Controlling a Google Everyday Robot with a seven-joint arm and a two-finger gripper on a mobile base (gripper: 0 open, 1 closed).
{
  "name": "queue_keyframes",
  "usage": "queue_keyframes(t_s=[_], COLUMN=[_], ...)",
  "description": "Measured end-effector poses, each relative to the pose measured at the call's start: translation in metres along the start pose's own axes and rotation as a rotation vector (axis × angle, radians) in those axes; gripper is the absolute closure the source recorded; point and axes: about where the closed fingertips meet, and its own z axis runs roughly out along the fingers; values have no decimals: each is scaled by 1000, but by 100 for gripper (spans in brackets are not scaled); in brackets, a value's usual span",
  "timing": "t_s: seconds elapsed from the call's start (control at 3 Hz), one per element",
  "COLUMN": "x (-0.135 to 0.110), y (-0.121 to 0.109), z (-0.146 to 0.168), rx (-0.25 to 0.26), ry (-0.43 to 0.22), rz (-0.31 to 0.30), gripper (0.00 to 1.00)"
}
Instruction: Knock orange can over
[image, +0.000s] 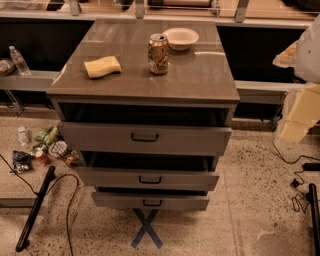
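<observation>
Upright orange can on cabinet top (bowl just behind); gripper at right edge

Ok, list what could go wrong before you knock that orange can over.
1. The gripper is at the view's right edge, beyond the cabinet top. Reaching in from there, it may strike the white bowl, which sits just behind and to the right of the orange can.
2. The upright can, once tipped, could roll off the cabinet top onto the floor.
3. A leftward push might drive it into the yellow sponge.
</observation>
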Motion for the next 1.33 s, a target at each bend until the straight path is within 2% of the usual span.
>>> queue_keyframes(t_s=[0.33,0.67,1.0,1.33], x=[0,-3,-36,-68], y=[0,-11,-56,-95], z=[0,2,32,47], rx=[0,29,47,71], ry=[0,-92,-360,-565], rz=[0,84,258,371], gripper=[0,0,0,0])
